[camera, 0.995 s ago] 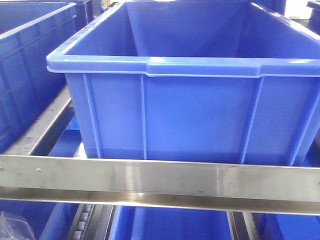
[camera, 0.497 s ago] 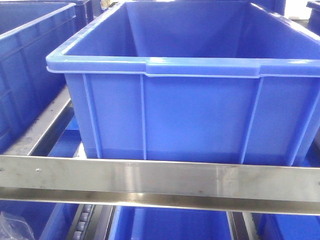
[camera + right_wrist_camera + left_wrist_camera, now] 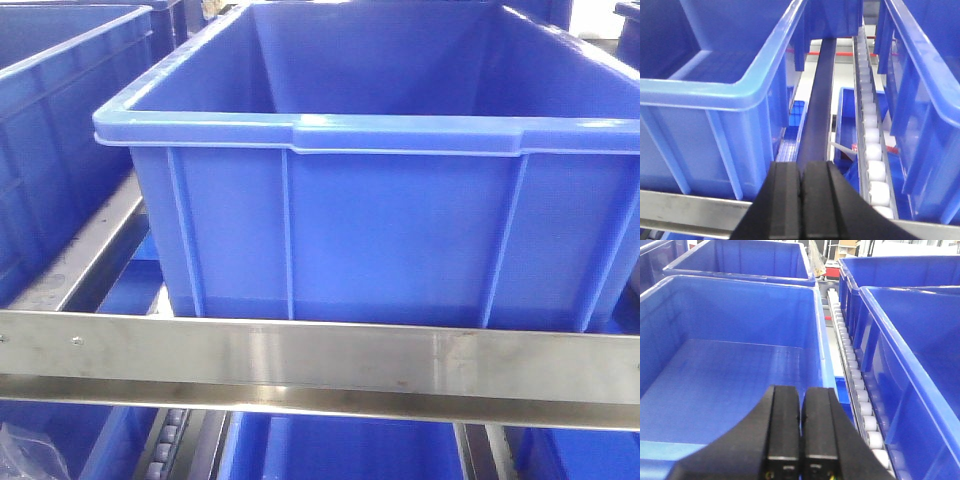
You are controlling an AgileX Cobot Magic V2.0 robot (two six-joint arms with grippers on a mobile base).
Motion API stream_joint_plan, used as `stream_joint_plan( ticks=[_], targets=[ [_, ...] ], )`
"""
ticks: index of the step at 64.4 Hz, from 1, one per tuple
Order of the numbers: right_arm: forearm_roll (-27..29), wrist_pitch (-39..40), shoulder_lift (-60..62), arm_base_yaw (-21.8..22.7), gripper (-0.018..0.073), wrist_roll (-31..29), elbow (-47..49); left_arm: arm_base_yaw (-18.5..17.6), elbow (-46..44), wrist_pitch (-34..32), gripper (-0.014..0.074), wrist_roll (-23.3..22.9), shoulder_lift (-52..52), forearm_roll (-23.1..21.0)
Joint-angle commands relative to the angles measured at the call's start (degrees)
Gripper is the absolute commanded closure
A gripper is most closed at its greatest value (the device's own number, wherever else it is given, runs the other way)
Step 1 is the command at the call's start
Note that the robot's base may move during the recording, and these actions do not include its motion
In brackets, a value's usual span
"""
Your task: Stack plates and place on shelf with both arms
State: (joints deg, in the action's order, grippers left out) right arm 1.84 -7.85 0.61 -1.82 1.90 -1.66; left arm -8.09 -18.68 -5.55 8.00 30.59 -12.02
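Presently we note both black grippers, left [image 3: 800, 412] and right [image 3: 801, 187], pressed closed and empty, above blue plastic crates [image 3: 380, 180], brushed steel shelf beam [image 3: 320, 362] at front edge, white roller rail [image 3: 871, 130] in gap between crate walls.

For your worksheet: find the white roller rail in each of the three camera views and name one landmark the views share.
Front view: only a short stretch of the roller rail, bottom left, below the steel beam.
Left wrist view: it runs from top centre down to bottom right, between blue crates.
Right wrist view: it runs down the right of centre, beside a crate.
Shared landmark: the blue crates that flank the rail.
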Motion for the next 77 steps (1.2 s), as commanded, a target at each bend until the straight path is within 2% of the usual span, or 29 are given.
stream_joint_plan(
  ticks=[1, 46, 57, 70, 77],
  targets=[
    [-0.76, 4.65, 1.11, 0.47, 0.0510, 0.16, -0.06, 0.01, -1.71, -4.47, 0.0514, -0.38, 0.21, -0.34],
    [-0.76, 4.65, 1.11, 0.47, 0.0510, 0.16, -0.06, 0.01, -1.71, -4.59, 0.0514, -0.38, 0.21, -0.34],
    [-0.76, 4.65, 1.11, 0.47, 0.0510, 0.16, -0.06, 0.01, 0.99, -5.00, 0.0513, -0.38, -0.57, -0.34],
    [-0.76, 4.65, 1.11, 0.47, 0.0510, 0.16, -0.06, 0.01, 9.18, -6.19, 0.0513, -0.28, -10.12, 6.61],
    [-0.76, 4.65, 1.11, 0.47, 0.0510, 0.16, -0.06, 1.38, 12.59, -6.08, 0.0513, -0.28, -17.01, 7.54]
  ],
)
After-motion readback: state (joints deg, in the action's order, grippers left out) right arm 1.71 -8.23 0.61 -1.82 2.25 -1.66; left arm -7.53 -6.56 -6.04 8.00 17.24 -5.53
